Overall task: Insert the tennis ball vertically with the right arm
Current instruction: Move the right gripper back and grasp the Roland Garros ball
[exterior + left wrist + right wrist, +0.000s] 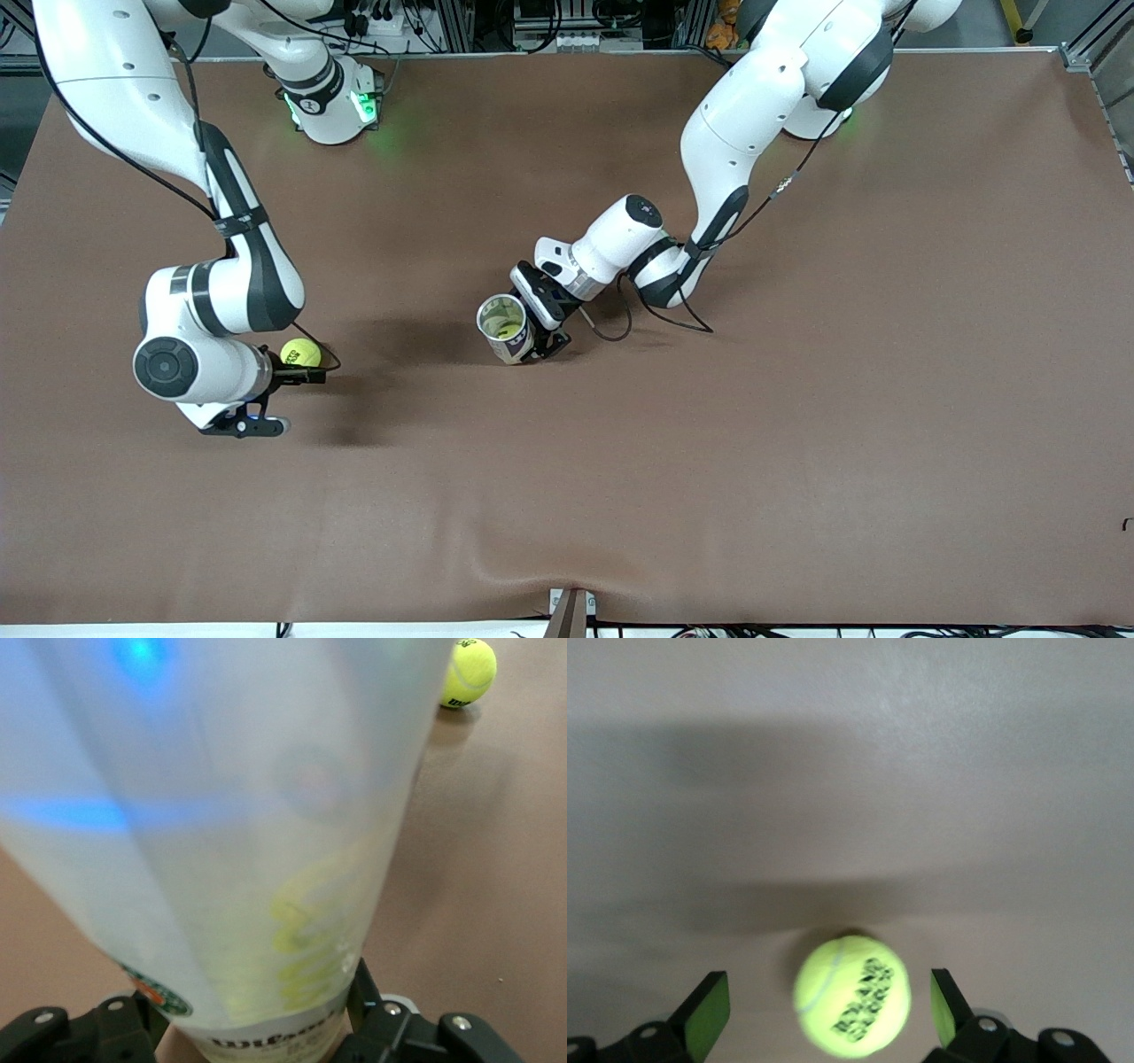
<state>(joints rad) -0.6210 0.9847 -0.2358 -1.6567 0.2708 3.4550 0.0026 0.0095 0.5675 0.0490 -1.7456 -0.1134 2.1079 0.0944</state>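
r hand open, tennis ball below fingers, on table

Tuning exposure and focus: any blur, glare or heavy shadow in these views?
Left wrist view: can fills it, blurred, with blue glare. Right wrist view: ball soft, broad shadow bands on the table. Front view: sharp, dark arm shadows beside the can.

Clear ball can: partial "Wilson" at base. Tennis ball: print illegible.

Front camera high, facing both arm bases across brown worktop, left wrist camera tight on clear can, right wrist camera close above tennis ball, ball shared by all views
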